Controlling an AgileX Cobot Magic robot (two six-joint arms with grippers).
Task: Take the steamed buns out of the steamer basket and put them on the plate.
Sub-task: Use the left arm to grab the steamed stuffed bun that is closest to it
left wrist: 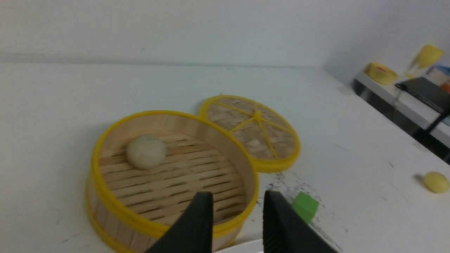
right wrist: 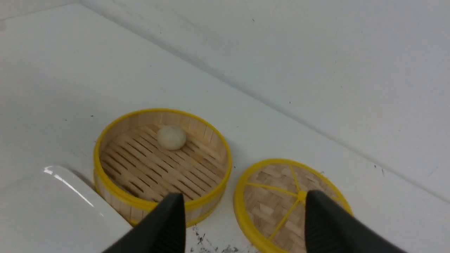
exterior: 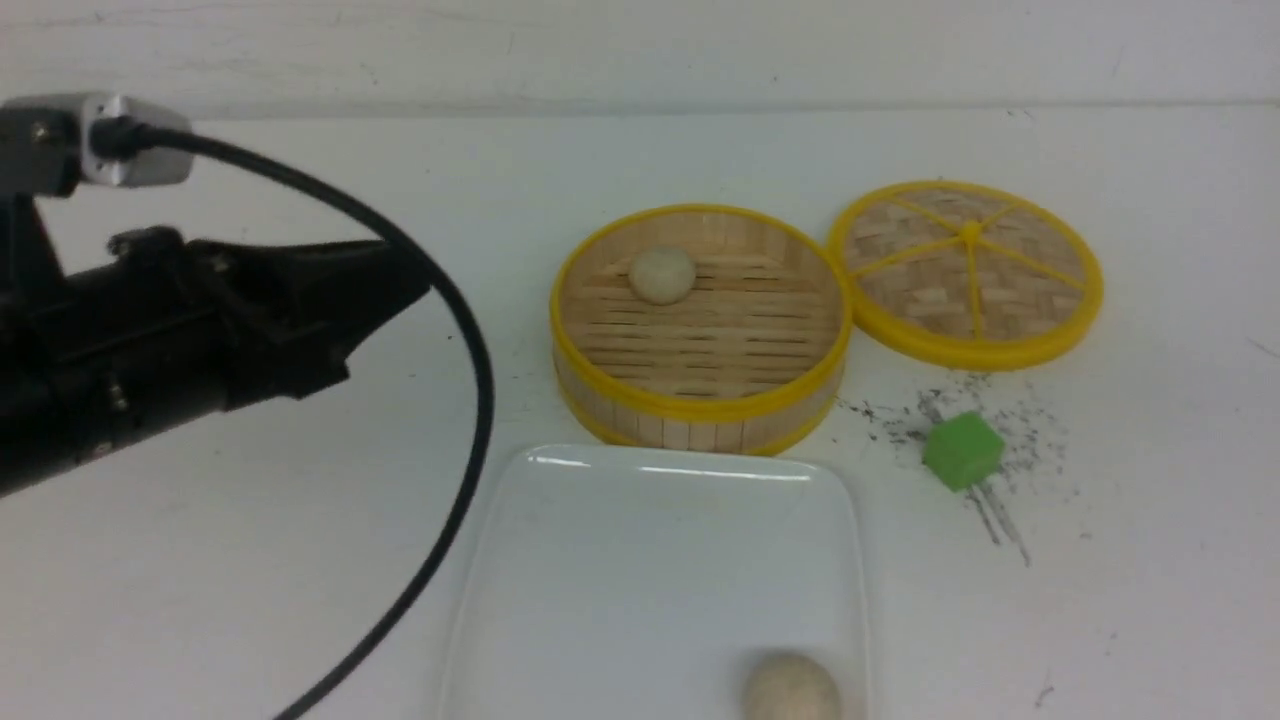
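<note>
One cream steamed bun (exterior: 662,274) lies at the back left of the steamer basket (exterior: 700,405). It also shows in the left wrist view (left wrist: 146,151) and the right wrist view (right wrist: 171,137). A second bun (exterior: 792,688) lies at the plate's (exterior: 600,560) near right corner. My left gripper (exterior: 415,285) hovers left of the basket. In its wrist view it (left wrist: 238,200) is open and empty over the basket's (left wrist: 105,140) near rim. My right gripper (right wrist: 244,200) is open wide and empty, high above the table. It is out of the front view.
The flat woven lid (exterior: 968,270) lies right of the basket, touching it. A green cube (exterior: 962,450) sits on dark smudges in front of the lid. The left arm's black cable (exterior: 470,400) loops down left of the plate. A small yellow object (left wrist: 436,182) lies far right.
</note>
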